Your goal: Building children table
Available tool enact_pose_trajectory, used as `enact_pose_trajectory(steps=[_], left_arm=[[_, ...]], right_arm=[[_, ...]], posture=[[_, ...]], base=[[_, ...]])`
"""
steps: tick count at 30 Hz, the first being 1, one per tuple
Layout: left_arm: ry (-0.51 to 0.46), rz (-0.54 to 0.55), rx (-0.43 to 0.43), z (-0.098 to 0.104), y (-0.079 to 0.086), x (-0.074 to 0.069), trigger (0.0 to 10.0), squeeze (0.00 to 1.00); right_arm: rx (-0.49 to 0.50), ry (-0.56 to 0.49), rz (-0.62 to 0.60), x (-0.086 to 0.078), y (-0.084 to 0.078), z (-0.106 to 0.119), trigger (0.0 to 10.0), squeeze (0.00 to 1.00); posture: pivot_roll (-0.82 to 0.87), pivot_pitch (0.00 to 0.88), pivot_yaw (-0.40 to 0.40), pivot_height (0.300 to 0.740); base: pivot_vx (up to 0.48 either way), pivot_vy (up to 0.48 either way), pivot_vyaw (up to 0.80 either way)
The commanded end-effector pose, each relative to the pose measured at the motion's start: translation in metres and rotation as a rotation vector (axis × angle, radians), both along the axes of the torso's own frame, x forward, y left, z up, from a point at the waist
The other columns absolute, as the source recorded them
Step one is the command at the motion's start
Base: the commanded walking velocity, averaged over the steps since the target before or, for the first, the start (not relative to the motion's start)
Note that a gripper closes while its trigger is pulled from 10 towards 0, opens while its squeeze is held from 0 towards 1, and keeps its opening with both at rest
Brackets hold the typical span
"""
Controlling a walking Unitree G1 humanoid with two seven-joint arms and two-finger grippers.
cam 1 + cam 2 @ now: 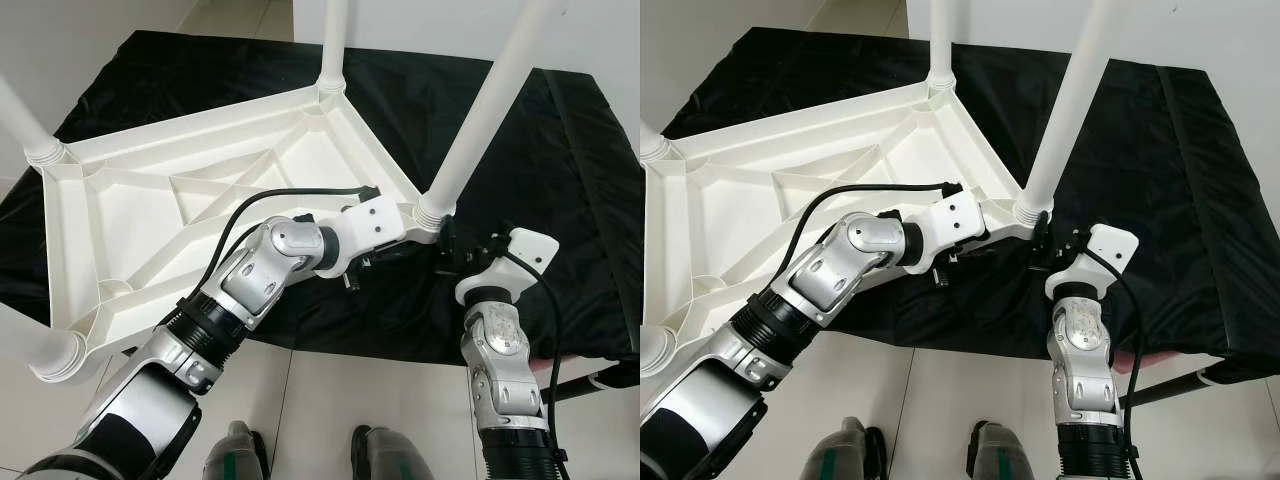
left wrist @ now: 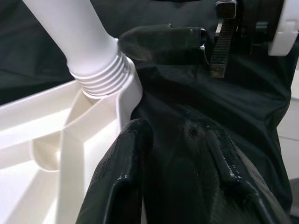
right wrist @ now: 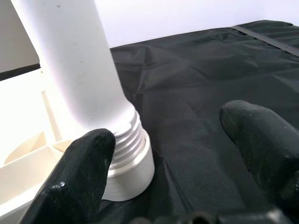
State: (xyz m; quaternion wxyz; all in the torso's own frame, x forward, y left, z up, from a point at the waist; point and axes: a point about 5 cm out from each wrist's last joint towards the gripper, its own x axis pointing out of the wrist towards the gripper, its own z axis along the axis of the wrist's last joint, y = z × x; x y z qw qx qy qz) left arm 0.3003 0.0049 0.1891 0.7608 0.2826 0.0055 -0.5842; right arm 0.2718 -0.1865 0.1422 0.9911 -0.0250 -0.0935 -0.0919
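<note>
A white plastic children's table [image 1: 200,200] lies upside down on a black cloth [image 1: 560,200], with white legs standing up from its corners. The near-right leg [image 1: 485,110] sits in its ribbed socket [image 3: 128,154]. My left gripper [image 2: 175,135] is open, low beside that corner. One of its fingers [image 2: 126,177] lies against the table's rim and the other rests over the cloth. My right gripper [image 3: 170,135] is open on the other side of the socket. One of its fingertips [image 3: 84,158] touches the leg's threaded base and the other stands apart over the cloth.
The cloth-covered surface ends just in front of my arms, above a tiled floor [image 1: 330,400] where my feet [image 1: 390,455] stand. Further legs rise at the far corner [image 1: 333,40] and on the left [image 1: 25,125]. A dark bar [image 1: 590,385] sticks out at the lower right.
</note>
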Motion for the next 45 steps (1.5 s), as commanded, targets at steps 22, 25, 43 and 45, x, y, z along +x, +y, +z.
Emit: enact_pose_trajectory(steps=[22,25,43,45], left_arm=[[0.032,0.442,-0.468,0.048,0.037,0.018,10.0,0.00],[0.045,0.492,-0.488,0.046,0.044,0.021,10.0,0.00],[0.070,0.691,-0.475,0.016,0.055,0.009,10.0,0.00],[0.070,0.691,-0.475,0.016,0.055,0.009,10.0,0.00]], right_arm=[[0.050,-0.027,0.173,0.028,0.000,0.017,10.0,0.00],[0.048,-0.026,0.186,0.033,0.000,0.018,10.0,0.00],[0.000,0.057,0.411,0.087,0.017,0.022,10.0,0.00],[0.000,0.057,0.411,0.087,0.017,0.022,10.0,0.00]], posture=[[-0.08,0.087,0.013,0.740],[-0.08,0.084,0.013,0.740],[-0.02,0.043,-0.034,0.740],[-0.02,0.043,-0.034,0.740]], base=[[0.000,0.000,0.00],[0.000,0.000,0.00],[0.000,0.000,0.00],[0.000,0.000,0.00]])
